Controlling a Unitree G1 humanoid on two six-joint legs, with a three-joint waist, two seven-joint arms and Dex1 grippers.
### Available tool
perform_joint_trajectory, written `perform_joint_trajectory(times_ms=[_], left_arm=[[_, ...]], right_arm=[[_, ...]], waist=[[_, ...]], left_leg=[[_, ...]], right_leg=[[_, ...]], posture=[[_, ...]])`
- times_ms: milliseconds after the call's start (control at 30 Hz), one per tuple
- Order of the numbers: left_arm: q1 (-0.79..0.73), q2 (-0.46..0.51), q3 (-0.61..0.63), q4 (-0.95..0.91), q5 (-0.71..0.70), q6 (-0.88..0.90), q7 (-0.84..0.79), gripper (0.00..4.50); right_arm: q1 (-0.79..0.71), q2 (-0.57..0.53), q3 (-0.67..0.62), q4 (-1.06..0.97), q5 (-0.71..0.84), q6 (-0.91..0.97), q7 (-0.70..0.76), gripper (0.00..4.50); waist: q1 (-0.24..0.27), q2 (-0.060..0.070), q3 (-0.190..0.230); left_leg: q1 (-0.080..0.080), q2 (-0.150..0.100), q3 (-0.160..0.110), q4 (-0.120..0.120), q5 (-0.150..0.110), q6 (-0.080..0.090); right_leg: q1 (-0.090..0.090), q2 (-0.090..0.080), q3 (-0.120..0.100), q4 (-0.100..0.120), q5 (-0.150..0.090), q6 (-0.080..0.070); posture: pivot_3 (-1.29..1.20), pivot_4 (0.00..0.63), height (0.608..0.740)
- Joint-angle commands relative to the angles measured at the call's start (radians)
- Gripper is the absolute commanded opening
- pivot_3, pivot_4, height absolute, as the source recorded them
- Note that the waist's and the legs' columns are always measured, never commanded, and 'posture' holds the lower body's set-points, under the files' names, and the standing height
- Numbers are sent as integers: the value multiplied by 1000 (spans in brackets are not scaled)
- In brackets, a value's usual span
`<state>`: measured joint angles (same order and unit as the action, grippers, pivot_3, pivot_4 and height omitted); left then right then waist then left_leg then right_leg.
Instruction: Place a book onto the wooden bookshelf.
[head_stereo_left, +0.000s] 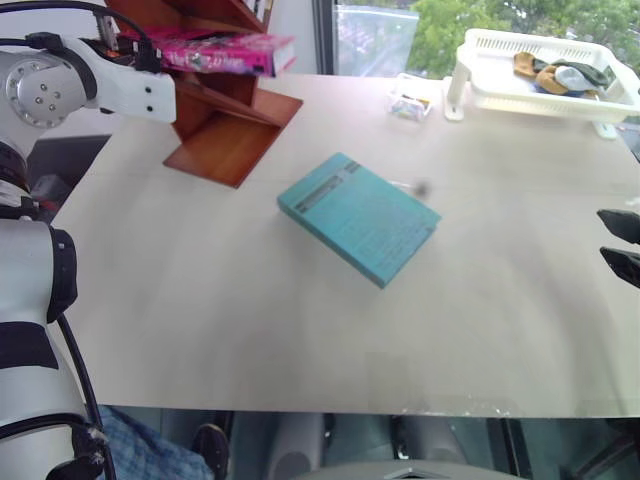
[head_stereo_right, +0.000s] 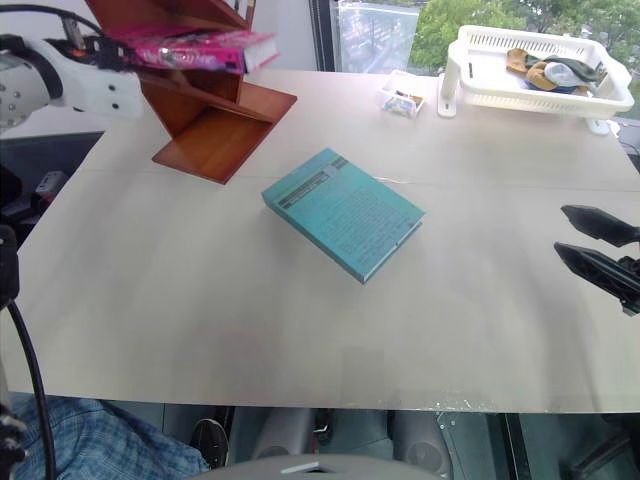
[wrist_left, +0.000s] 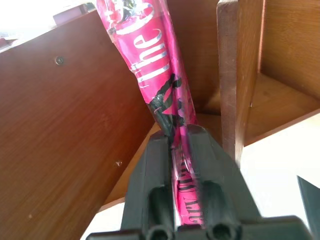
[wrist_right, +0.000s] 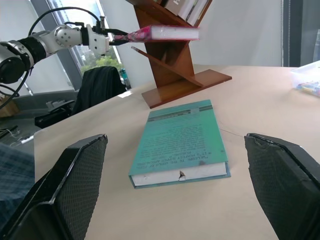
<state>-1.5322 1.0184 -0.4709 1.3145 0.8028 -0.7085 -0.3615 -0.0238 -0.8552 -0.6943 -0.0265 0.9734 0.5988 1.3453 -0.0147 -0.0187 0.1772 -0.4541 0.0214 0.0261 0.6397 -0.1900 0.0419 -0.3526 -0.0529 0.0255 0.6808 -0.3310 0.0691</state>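
Observation:
The magenta-pink book (head_stereo_left: 230, 52) lies level among the slanted boards of the reddish-brown wooden bookshelf (head_stereo_left: 235, 140) at the table's far left. One end of the book pokes out toward the table's middle. My left gripper (wrist_left: 179, 137) is at the book's other end, opening to let go of it, with one finger on each cover. The pink cover (wrist_left: 155, 65) runs up between the shelf boards (wrist_left: 65, 130). My right gripper (head_stereo_right: 590, 245) hovers open and empty over the table's right edge, far from the shelf.
A teal-green book (head_stereo_left: 358, 217) lies flat mid-table. A white plastic basket (head_stereo_left: 540, 95) with small items stands at the far right, a small clear box (head_stereo_left: 410, 103) beside it. A person's plaid-clad leg (head_stereo_right: 90, 440) shows below the near-left table edge.

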Motion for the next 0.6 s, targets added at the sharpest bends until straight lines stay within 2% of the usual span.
perform_joint_trajectory(times_ms=[33, 133, 167, 400, 600], left_arm=[[-36, 36, 23, -2, -24, 23, -11, 2844], [-29, 50, 15, -6, -13, 29, 7, 4211], [-28, 54, 11, -8, -8, 31, 14, 4445], [-21, 84, 4, -16, 1, 39, 19, 4445], [-27, 111, 12, -34, -9, 14, 3, 4445]], right_arm=[[-9, -15, -56, -10, 27, -18, 6, 4500], [-27, -18, -58, 4, 34, -15, 10, 4500], [-31, -19, -59, 5, 37, -13, 10, 4500], [-63, -26, -47, 20, 50, 2, 20, 4500], [-102, -30, -76, 27, 133, 59, 20, 4500]], waist=[[2, 0, 0], [2, 0, 0], [2, 0, 0], [2, 0, 0], [2, 0, 0]], left_leg=[[0, 0, 0, 0, 0, 0], [0, 0, 0, 0, 0, 0], [0, 0, 0, 0, 0, 0], [0, 0, 0, 0, 0, 0], [0, 0, 0, 1, 0, 0]], right_leg=[[0, 0, 0, 0, 0, 0], [0, 0, 0, 0, 0, 0], [0, 0, 0, 0, 0, 0], [0, 0, 0, 0, 0, 0], [0, 0, 0, 1, 0, 0]], posture=[[0, 150, 740], [0, 150, 740], [0, 150, 740], [0, 150, 740], [0, 150, 740]])
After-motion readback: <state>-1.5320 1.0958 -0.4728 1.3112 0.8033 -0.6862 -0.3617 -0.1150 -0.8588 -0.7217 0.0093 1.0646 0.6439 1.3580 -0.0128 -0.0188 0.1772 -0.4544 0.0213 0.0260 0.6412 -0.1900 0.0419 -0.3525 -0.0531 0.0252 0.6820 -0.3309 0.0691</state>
